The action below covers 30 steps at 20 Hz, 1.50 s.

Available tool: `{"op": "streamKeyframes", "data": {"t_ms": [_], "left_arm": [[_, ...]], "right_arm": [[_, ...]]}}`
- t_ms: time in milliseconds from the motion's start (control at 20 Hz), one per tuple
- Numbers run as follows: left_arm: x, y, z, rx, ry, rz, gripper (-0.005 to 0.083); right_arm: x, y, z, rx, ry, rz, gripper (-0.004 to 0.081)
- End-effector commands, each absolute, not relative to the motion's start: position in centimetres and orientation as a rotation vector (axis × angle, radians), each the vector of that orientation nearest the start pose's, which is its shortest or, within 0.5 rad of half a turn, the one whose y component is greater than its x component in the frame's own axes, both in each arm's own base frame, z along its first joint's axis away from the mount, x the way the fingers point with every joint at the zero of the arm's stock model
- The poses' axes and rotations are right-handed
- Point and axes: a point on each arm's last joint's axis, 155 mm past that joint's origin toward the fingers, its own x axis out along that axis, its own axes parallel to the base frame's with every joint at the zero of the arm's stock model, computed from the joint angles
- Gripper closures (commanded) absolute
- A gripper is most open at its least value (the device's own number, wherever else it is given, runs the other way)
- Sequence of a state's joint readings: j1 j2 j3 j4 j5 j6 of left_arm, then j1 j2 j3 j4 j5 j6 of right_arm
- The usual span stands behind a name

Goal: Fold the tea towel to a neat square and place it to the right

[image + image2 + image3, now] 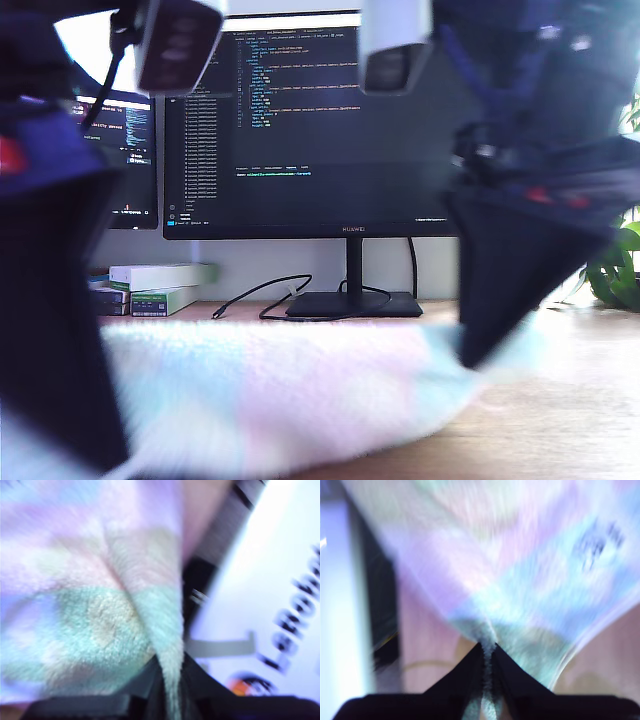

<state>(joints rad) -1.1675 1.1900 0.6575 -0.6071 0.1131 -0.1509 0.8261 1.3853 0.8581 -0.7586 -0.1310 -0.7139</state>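
Observation:
The tea towel (pixel 260 400) is a fluffy white cloth with pale pastel tints, lying blurred across the wooden table (pixel 560 400) in the exterior view. My first gripper (pixel 170 680) is shut on a fold of the tea towel (pixel 100 615). My second gripper (pixel 487 665) is shut on an edge of the tea towel (pixel 520 595), which carries a small dark printed mark (pixel 597 542). Two dark arms loom close in the exterior view, one at its left (pixel 50 330) and one at its right (pixel 520 260). Both reach down to the cloth. Which arm is which cannot be told.
A large monitor (pixel 320 120) on a black base (pixel 352 303) stands behind the towel, with a second screen (pixel 125 150) at the exterior view's left. White boxes (pixel 160 285), a black cable (pixel 260 295) and a plant (pixel 615 270) line the back. A white Lenovo-marked surface (pixel 270 605) shows.

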Motion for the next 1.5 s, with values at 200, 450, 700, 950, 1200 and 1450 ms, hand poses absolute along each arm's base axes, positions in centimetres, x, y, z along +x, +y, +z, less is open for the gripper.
{"op": "streamKeyframes", "data": {"t_ms": [200, 450, 700, 950, 1200, 1450], "left_arm": [[5.7, -25.5, 4.9, 0.429, 1.226, -1.174, 0.0795], [7.9, -24.5, 6.1, 0.394, 1.266, -1.074, 0.0795], [11.5, -22.1, 6.5, 0.336, 1.296, -0.913, 0.0795], [14.4, -19.3, 6.0, 0.335, 1.297, -0.769, 0.0795], [16.0, -18.0, 5.9, 0.331, 1.281, -0.712, 0.0795], [17.5, -16.8, 5.3, 0.387, 1.259, -0.643, 0.0795]], "right_arm": [[17.0, 21.5, 4.8, -1.039, 0.986, 1.255, 0.0783], [19.6, 23.6, 6.0, -1.022, 0.849, 1.206, 0.0783], [22.6, 26.7, 8.9, -0.982, 0.681, 1.173, 0.0783], [25.0, 28.6, 7.9, -0.995, 0.661, 1.171, 0.0783], [27.1, 30.8, 7.0, -1.011, 0.673, 1.180, 0.0783], [27.9, 31.7, 6.8, -1.043, 0.649, 1.197, 0.0783]]}}
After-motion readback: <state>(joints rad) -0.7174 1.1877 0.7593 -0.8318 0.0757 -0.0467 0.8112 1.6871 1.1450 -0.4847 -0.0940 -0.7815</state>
